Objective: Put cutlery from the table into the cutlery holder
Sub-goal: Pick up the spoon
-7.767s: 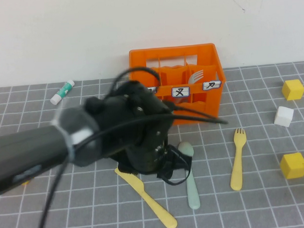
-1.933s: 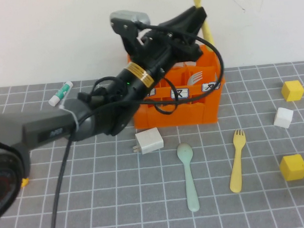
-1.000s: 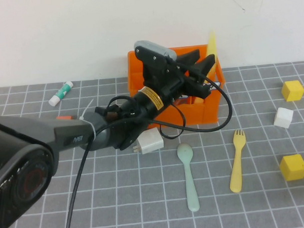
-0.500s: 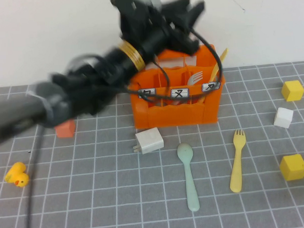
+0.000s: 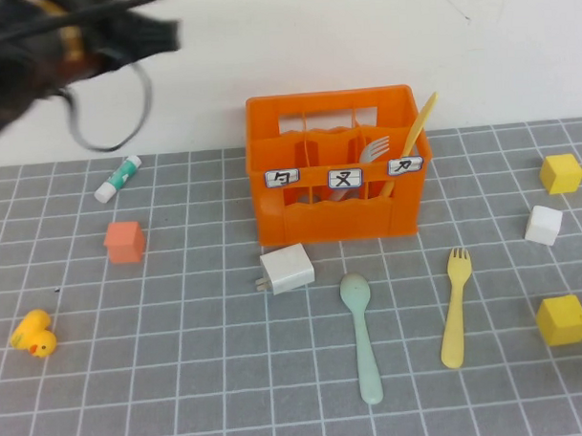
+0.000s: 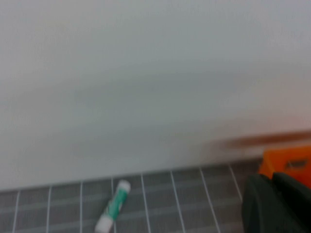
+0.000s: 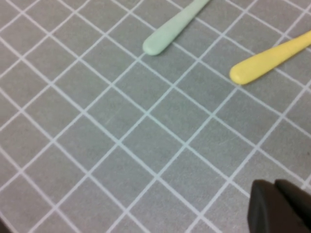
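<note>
On the tiled table (image 5: 182, 375), a pale green spoon (image 5: 362, 340) and yellow fork (image 5: 454, 308) lie nearest, the right gripper (image 7: 279, 206) well above the table, to the front right of their handle ends. Farther back, the orange cutlery holder (image 5: 339, 212) holds a grey fork (image 5: 373, 150) and leaning yellow knife (image 5: 414, 132). The left gripper (image 5: 122, 37) hangs blurred, far left. Both grippers are closed and empty.

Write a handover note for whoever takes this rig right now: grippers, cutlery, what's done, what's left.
Left gripper: raised at the far left, away from the cutlery holder; closed and empty.
Right gripper: well above the table, to the front right of the handle ends; closed and empty.
Done: grey fork and yellow knife stand in the holder.
Left: pale green spoon and yellow fork lie in front of it.
</note>
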Action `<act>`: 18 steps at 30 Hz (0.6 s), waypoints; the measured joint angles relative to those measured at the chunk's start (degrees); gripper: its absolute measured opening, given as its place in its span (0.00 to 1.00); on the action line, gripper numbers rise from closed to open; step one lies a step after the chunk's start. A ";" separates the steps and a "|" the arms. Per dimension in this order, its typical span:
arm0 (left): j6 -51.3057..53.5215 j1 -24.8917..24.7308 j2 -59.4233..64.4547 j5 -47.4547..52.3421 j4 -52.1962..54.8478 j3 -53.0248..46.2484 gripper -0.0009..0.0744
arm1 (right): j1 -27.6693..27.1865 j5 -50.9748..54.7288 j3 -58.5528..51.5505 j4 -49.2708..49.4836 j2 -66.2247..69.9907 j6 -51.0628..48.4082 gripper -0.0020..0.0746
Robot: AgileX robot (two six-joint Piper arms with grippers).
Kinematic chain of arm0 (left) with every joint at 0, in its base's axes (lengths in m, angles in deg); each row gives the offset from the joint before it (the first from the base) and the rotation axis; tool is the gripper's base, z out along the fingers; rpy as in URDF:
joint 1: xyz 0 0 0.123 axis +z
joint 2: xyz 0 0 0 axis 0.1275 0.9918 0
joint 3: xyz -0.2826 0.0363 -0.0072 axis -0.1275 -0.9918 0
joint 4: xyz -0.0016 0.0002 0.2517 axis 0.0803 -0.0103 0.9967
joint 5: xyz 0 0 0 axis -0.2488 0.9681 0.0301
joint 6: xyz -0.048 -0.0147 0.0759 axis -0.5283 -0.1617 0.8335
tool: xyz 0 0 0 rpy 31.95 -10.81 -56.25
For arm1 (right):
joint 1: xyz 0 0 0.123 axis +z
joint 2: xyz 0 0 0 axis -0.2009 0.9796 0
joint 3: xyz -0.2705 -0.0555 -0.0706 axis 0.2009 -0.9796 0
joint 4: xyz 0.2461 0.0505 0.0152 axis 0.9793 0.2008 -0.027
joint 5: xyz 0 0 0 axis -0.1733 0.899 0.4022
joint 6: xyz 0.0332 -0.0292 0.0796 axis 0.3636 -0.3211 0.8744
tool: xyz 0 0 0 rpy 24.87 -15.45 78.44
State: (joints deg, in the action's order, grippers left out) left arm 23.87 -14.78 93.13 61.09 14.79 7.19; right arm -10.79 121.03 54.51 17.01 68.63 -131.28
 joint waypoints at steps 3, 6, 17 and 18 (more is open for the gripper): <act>11.98 0.13 -5.11 5.99 -11.48 -1.89 0.01 | 0.00 1.83 1.45 0.00 0.00 0.62 0.02; 22.87 0.03 -10.02 10.57 -20.79 -5.09 0.01 | 0.00 3.99 4.64 -0.11 0.00 2.71 0.02; 36.32 0.03 -31.85 18.16 -32.95 -22.90 0.01 | 0.00 11.55 25.25 0.53 6.45 7.61 0.02; 36.86 0.03 -33.59 17.91 -32.95 -24.91 0.01 | 0.00 11.66 26.44 0.96 7.99 7.61 0.02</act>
State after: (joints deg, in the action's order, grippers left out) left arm 60.72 -14.75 59.53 79.00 -18.15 -17.72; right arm -10.79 132.68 80.95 17.96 76.63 -123.67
